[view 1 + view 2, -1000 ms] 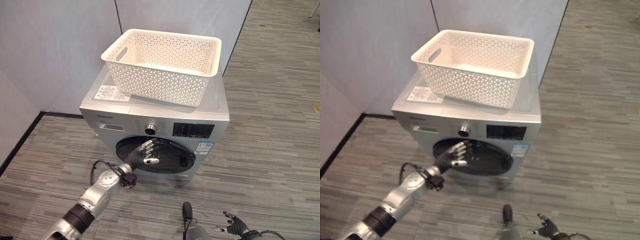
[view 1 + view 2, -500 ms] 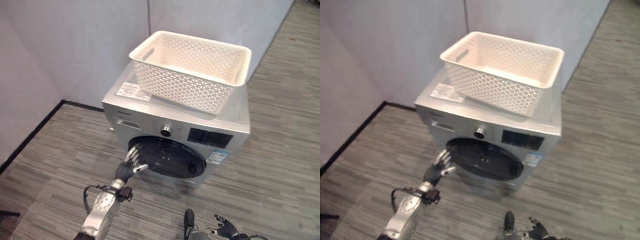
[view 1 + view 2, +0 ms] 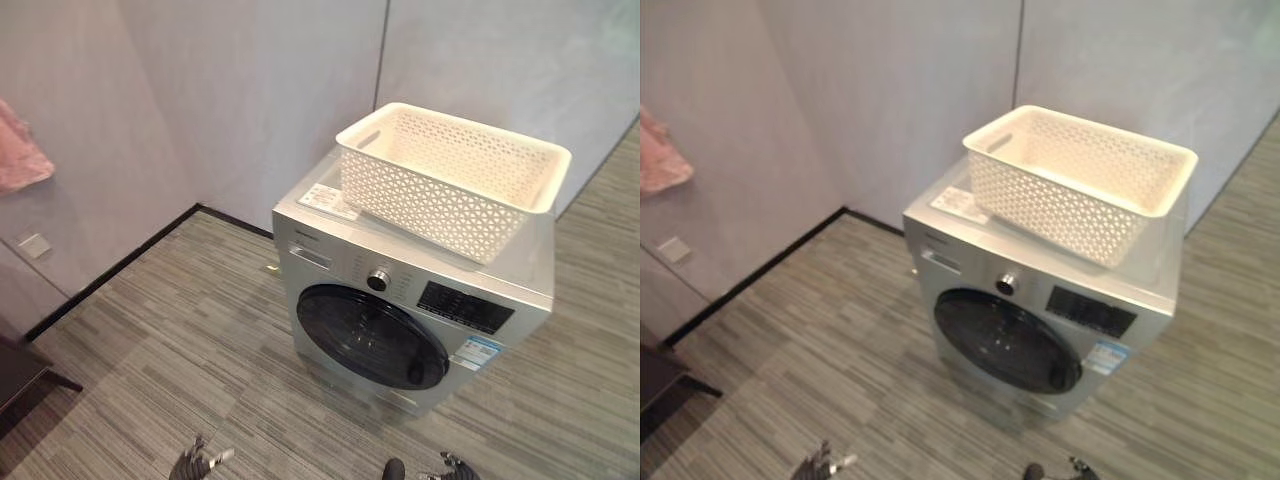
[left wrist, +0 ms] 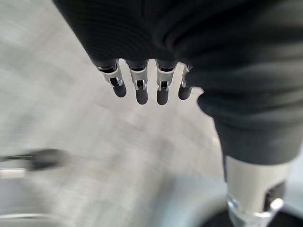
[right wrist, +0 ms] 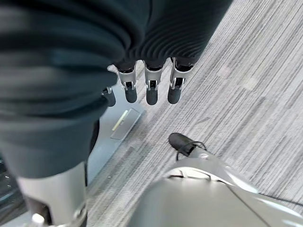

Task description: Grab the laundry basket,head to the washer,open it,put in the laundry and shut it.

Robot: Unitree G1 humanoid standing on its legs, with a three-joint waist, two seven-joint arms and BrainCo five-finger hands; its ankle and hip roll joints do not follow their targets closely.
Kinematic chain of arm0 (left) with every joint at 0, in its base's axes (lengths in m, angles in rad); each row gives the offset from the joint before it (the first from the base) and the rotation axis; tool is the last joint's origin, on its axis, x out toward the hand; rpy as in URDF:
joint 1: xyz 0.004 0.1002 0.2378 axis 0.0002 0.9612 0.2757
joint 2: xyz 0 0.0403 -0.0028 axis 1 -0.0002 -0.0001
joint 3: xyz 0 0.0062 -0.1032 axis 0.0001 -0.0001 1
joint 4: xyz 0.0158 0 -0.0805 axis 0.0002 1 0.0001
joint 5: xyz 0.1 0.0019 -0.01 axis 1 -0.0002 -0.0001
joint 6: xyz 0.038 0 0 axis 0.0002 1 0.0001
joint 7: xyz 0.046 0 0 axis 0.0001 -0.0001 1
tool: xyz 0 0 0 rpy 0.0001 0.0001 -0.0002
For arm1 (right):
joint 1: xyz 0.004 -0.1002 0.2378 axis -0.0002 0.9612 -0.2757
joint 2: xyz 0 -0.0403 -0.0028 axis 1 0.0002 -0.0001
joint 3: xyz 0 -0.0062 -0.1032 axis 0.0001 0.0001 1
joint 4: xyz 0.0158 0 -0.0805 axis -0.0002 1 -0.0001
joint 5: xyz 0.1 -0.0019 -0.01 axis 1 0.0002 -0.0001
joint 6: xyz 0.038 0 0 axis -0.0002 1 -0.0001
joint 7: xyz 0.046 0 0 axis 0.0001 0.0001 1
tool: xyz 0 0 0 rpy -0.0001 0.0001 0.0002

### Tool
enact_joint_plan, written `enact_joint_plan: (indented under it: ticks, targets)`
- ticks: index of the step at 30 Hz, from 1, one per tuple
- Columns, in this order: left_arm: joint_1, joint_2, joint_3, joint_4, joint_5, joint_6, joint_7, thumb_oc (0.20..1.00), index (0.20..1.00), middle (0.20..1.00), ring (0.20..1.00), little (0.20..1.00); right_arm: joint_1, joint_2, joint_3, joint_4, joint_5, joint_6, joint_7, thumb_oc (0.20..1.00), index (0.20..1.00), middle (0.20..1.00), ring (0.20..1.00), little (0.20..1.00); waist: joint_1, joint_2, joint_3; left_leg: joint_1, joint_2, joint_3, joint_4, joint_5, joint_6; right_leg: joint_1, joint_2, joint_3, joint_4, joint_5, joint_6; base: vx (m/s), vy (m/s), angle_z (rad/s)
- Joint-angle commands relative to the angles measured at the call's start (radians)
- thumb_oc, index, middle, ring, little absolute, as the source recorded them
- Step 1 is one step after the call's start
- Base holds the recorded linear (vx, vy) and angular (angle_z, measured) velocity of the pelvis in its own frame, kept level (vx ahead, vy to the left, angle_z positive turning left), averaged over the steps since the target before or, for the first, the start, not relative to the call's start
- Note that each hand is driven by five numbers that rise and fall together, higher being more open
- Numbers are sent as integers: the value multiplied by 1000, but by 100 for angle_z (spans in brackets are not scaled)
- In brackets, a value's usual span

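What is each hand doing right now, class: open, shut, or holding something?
Left hand: open, fingers straight, holding nothing.
Right hand: open, fingers straight, holding nothing.

Left hand [image 4: 142, 80] and right hand [image 5: 151, 80] hang low, fingers relaxed, empty.

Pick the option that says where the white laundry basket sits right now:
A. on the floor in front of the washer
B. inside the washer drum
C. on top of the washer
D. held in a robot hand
C: the white laundry basket rests on the flat top of the washer, above its shut round door.
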Motion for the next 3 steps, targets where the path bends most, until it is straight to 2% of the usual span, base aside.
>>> enact_joint_plan:
  ticks: [1, 3]
  targets:
    - [-97, 18, 52, 6, 5, -6, 33, 1000, 1000, 1000, 1000, 1000, -57, 22, -29, 14, 30, -32, -34, 1000, 1000, 1000, 1000, 1000, 3, -28, 46, -47, -57, -31, 11, 4, 42, 117, -17, 3, 9, -150, 41, -2, -18, 31]
    - [-91, 6, 82, 29, -29, -4, 25, 1000, 1000, 1000, 1000, 1000, -52, 32, -14, 18, 26, -26, -32, 1000, 1000, 1000, 1000, 1000, 14, -34, 38, -48, -60, -44, 11, 3, 43, 128, -20, -11, 9, -150, 39, 7, -17, 34]
